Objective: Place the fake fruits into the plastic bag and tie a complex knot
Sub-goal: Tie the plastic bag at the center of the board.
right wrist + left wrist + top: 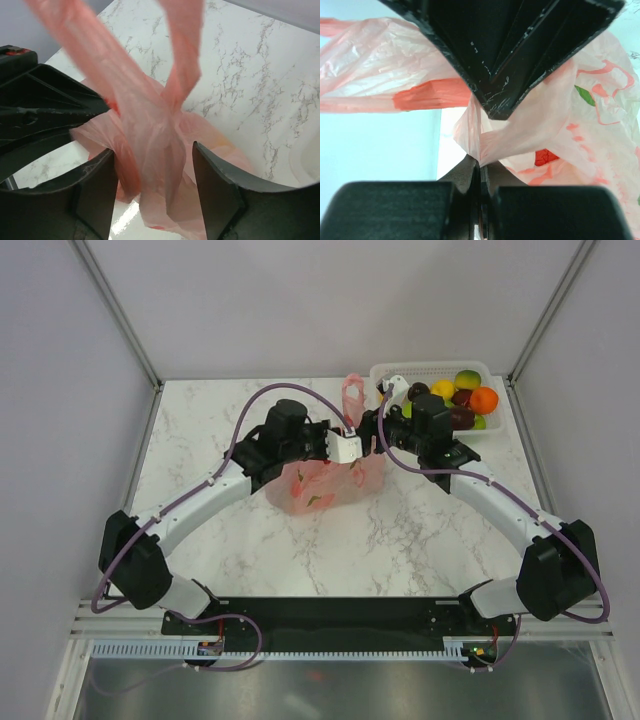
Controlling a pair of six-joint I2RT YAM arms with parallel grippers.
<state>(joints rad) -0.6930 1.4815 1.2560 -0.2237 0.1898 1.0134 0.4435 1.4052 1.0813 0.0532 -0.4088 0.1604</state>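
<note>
The pink plastic bag (pixel 322 486) sits mid-table, one handle loop (pixel 352 395) standing up behind it. My left gripper (pixel 350 440) is shut on a pinch of the bag's thin plastic (pixel 479 150). My right gripper (pixel 368 423) faces it from the right with its jaws open around a twisted handle strip (pixel 150 150), where two strips cross. The plastic brushes its left finger (pixel 97 190). Fake fruits lie in the white basket (pixel 385 371): an orange one (pixel 484 400), a yellow one (pixel 443 389) and a dark purple one (pixel 461 417). A knot is not in view.
The white lattice basket stands at the table's back right corner, just behind my right wrist. Grey walls and metal frame posts close in the table at the back and sides. Red and green marks (pixel 546 157) show on the bag.
</note>
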